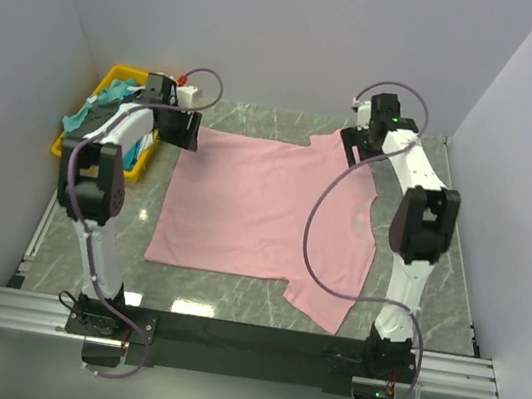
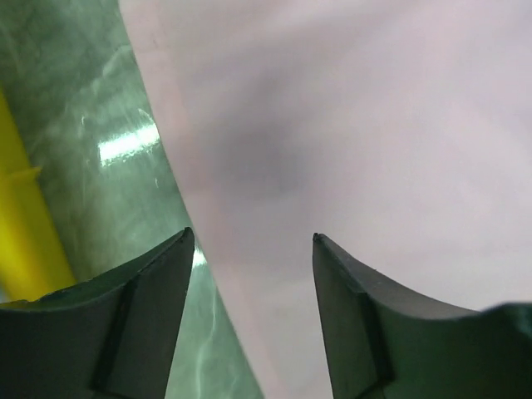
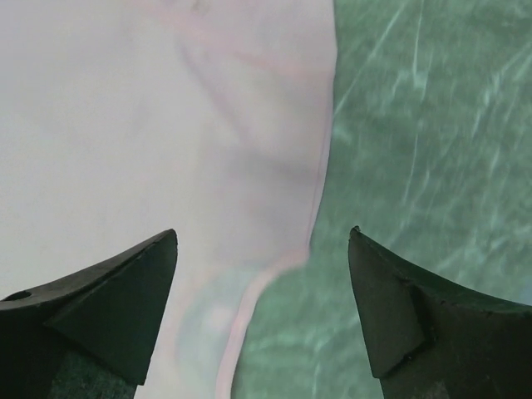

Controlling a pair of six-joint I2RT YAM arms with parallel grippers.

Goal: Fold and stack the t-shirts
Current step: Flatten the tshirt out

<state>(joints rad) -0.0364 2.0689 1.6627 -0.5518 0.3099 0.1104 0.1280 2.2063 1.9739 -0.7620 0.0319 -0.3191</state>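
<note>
A light pink t-shirt (image 1: pixel 264 209) lies spread flat on the green marble table (image 1: pixel 436 277), with one sleeve at the far right and the other at the near right. My left gripper (image 1: pixel 185 134) hovers over the shirt's far-left corner. In the left wrist view it (image 2: pixel 253 237) is open, with the pink cloth (image 2: pixel 374 125) edge below the gap and nothing held. My right gripper (image 1: pixel 357 151) is over the far sleeve. The right wrist view shows it (image 3: pixel 263 233) open above the cloth's (image 3: pixel 125 108) hem, holding nothing.
A yellow bin (image 1: pixel 110 84) stands at the back left beside my left arm, with teal cloth (image 1: pixel 79 116) hanging over its rim; its wall (image 2: pixel 21 241) shows in the left wrist view. White walls enclose the table on three sides.
</note>
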